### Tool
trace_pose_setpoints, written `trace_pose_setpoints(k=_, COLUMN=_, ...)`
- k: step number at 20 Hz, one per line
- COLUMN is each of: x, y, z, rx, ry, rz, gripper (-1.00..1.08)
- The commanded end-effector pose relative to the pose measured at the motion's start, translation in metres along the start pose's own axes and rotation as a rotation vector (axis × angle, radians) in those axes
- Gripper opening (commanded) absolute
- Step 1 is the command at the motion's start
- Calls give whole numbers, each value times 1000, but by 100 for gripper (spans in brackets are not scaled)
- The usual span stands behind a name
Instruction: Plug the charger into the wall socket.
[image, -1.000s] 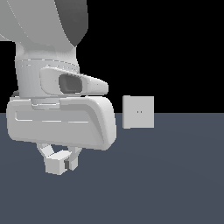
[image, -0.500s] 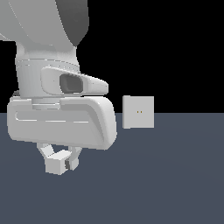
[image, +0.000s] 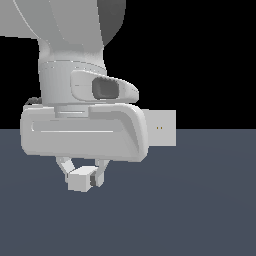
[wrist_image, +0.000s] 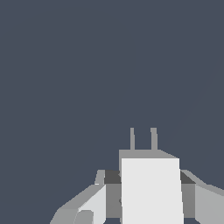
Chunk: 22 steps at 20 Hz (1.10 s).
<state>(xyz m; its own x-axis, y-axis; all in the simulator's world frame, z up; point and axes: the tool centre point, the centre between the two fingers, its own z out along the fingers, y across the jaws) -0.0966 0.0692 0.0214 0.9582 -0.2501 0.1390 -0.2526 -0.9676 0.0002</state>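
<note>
1. Against the view from a second ago, my arm has shifted toward the exterior view's right: its housing now overlaps the near edge of the wall socket (image: 164, 128), where a clear gap stood before. I read that as the carry toward the plate under way, with insertion not yet begun.
2. The gripper (image: 83, 176) is clamped on the charger (image: 80, 180), which hangs under the hand, at about 8 o'clock from the socket in the exterior view.
3. In the wrist view the charger (wrist_image: 151, 188) is a plain, matte off-white block with two thin grey prongs pointing away over bare dark floor.
4. The socket is a flat, smooth square plate with two tiny yellowish holes.
</note>
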Motion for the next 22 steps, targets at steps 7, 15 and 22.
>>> trace_pose_setpoints(k=7, x=23, y=37, z=-15, rx=12, ry=2, rz=-93, gripper=-100)
trace_pose_setpoints(k=15, x=52, y=75, z=-31, rx=27, ry=3, rz=-197, gripper=-100)
trace_pose_setpoints(k=22, x=80, y=105, z=-44, rx=40, ry=2, rz=-287, gripper=-100)
